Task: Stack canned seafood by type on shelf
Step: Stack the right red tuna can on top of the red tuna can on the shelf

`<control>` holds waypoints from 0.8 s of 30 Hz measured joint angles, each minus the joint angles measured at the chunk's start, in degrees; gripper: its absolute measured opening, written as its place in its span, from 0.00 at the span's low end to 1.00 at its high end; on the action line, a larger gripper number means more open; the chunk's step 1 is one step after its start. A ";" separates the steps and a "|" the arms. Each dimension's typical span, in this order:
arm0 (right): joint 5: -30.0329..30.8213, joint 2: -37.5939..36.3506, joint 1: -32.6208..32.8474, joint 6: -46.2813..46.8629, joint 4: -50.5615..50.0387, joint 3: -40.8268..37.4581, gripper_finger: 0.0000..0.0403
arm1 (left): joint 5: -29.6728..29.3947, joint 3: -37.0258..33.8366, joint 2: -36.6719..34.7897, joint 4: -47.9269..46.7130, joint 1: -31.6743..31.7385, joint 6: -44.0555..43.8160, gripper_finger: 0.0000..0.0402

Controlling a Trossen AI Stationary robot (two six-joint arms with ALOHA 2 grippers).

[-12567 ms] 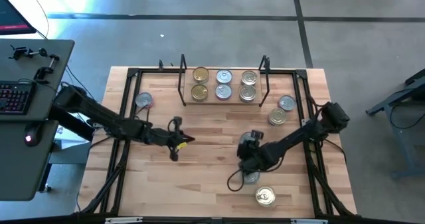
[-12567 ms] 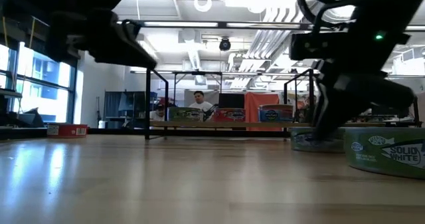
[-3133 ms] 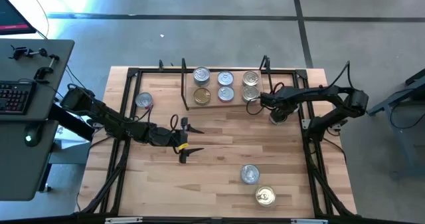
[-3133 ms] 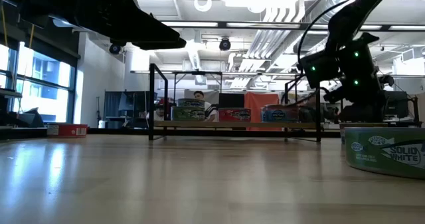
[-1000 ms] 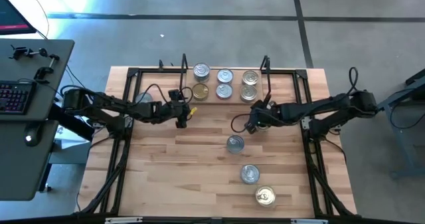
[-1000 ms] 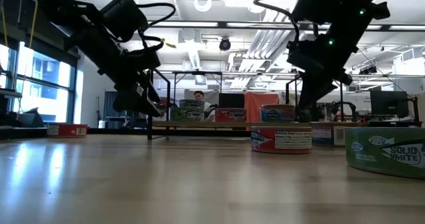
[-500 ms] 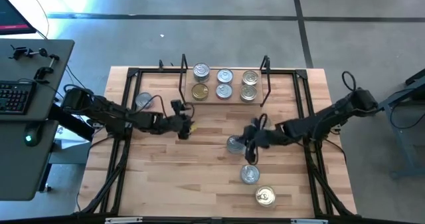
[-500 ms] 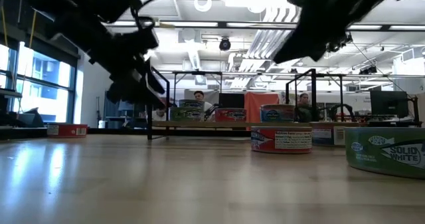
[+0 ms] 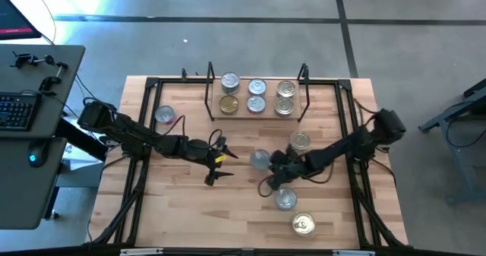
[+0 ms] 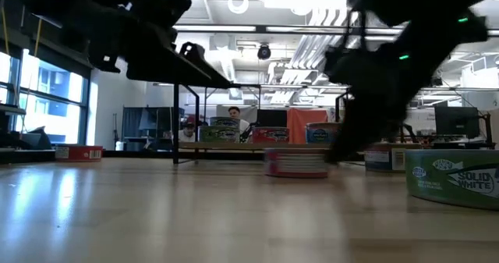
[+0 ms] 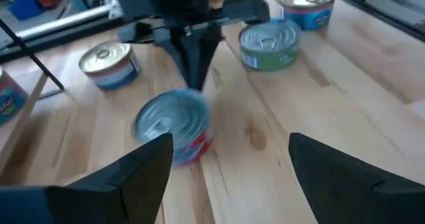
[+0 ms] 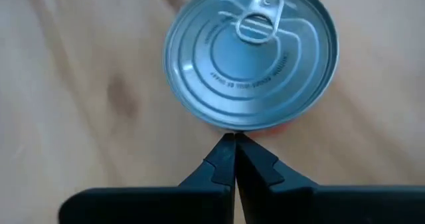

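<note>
Place: we see a robotics lab in an open industrial hall.
Ceiling: we see exposed ducts (image 10: 234, 64) and strip lights.
Floor: we see bare concrete (image 9: 228, 43).
Workstation: we spot a desk with a keyboard (image 9: 17, 110) beside the table.

Bright overhead strip lights (image 10: 234, 30), pale glare streaking the tabletop (image 10: 117, 208). Arms just dark silhouettes w/ motion blur in low view; the silver can (image 11: 174, 125) smears too, left wrist view.
</note>
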 joint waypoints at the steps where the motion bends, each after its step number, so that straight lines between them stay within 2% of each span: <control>1: 2.09 1.14 -0.49 -3.28 0.38 1.28 0.00 | -0.36 0.00 0.00 -0.51 -0.06 -0.14 0.73; 4: 11.41 2.91 -0.77 -11.81 0.50 5.14 0.00 | -1.60 0.00 -0.05 -2.28 -0.72 -0.08 0.73; 6: 15.26 3.64 -0.78 -15.16 0.57 6.82 0.00 | -1.62 0.00 -0.05 -4.46 -0.76 0.75 0.73; 10: 14.00 3.74 -1.13 -18.74 1.98 7.72 0.00 | -1.45 -0.01 2.30 -5.66 1.07 4.25 0.73; 13: 11.85 3.74 -1.13 -23.05 5.10 7.39 0.04 | -1.54 -0.04 6.38 -0.36 2.37 10.54 0.72; 17: 9.98 4.09 -0.93 -27.11 9.81 7.35 0.15 | -1.40 1.02 12.45 5.98 3.84 15.68 0.67; 22: 9.10 6.65 0.36 -39.68 17.47 7.37 0.30 | -1.47 3.91 18.03 8.23 5.41 12.86 0.56; 24: 9.10 7.18 0.78 -42.83 17.13 7.37 0.35 | -1.43 4.64 19.79 7.90 5.53 12.94 0.50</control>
